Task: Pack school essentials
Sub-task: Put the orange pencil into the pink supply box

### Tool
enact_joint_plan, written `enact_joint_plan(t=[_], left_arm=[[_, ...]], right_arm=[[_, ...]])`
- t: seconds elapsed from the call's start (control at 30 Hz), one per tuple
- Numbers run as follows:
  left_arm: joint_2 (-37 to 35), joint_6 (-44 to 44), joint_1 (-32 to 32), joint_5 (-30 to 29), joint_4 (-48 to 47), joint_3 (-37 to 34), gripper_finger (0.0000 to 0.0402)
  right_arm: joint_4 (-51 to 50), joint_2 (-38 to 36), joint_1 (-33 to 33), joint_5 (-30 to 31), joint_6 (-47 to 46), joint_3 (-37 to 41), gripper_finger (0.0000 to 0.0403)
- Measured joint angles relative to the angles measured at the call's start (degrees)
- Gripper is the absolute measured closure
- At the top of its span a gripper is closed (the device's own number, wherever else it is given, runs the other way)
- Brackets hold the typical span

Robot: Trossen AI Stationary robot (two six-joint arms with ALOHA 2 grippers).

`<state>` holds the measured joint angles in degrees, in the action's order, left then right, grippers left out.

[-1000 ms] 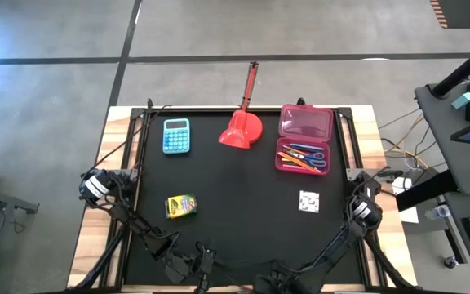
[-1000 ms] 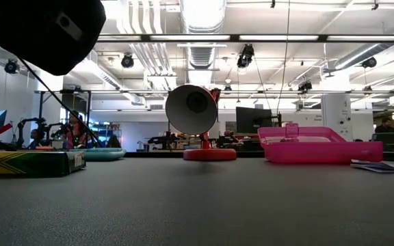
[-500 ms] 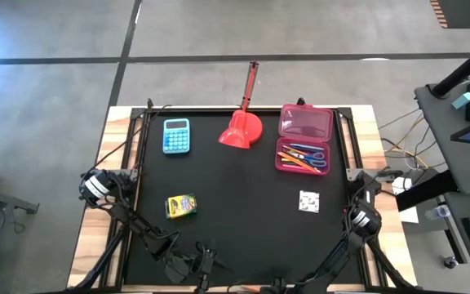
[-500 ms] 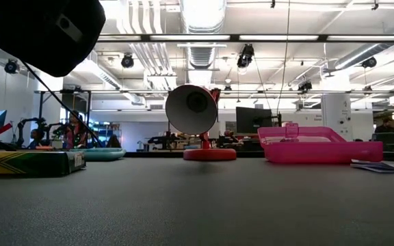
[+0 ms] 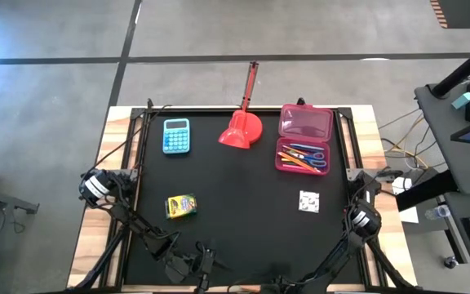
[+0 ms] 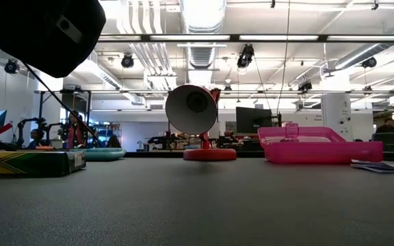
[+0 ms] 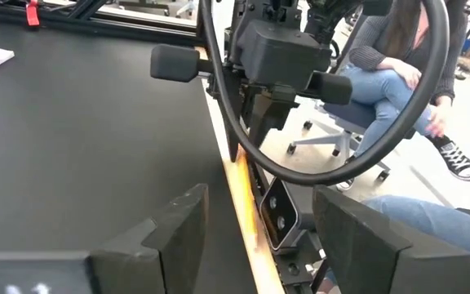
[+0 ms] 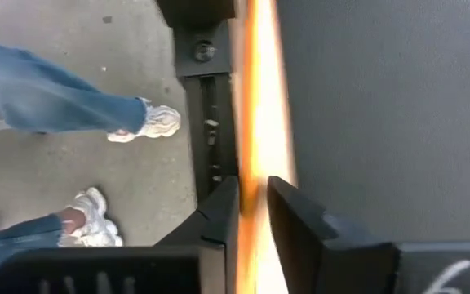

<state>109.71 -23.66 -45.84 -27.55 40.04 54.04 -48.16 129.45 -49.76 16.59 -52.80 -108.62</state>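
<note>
An open pink pencil case (image 5: 304, 137) lies at the far right of the black mat. Its near tray holds coloured pencils and blue-handled scissors (image 5: 303, 156). The yellow-green crayon box (image 5: 181, 205) lies flat left of centre. A white speckled square (image 5: 308, 201) lies flat at the right. My left gripper (image 7: 259, 216) waits open at the near edge, left of centre (image 5: 192, 263), nothing between its fingers. My right gripper (image 8: 252, 204) hangs over the table's near edge, pointing down, with only a narrow empty gap between its fingers.
A light-blue calculator (image 5: 176, 135) and a red desk lamp are at the far side. The mat's middle is bare. A person sits on a chair (image 7: 390, 73) beyond the near edge. A person's legs and shoes (image 8: 129, 122) stand on the floor there.
My right arm has drawn back toward the table's near edge and sunk. Its gripper, which showed at the bottom of the high view, has slipped almost out of it. Nothing on the table has moved.
</note>
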Motion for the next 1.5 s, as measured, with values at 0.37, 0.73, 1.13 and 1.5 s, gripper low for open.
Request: enact_joint_plan(t=[0.37,0.73,1.13,1.5], left_arm=[[0.0,0.04,0.0,0.0,-0.03,-0.02,0.0198],[0.0,0.07,0.0,-0.02,-0.05,-0.04,0.0198],[0.0,0.25,0.09,-0.02,-0.07,-0.04,0.0198],[0.0,0.6,0.22,-0.37,-0.06,-0.04,0.0198]], right_arm=[[-0.41,0.0,0.04,0.08,-0.08,0.04,0.0378],[-1.8,-2.21,0.58,-0.06,-0.65,0.24,0.0393],[-20.47,-5.92,4.12,3.1,-0.74,0.15,0.0394],[-39.64,-12.45,11.4,5.95,5.92,4.67,0.0394]])
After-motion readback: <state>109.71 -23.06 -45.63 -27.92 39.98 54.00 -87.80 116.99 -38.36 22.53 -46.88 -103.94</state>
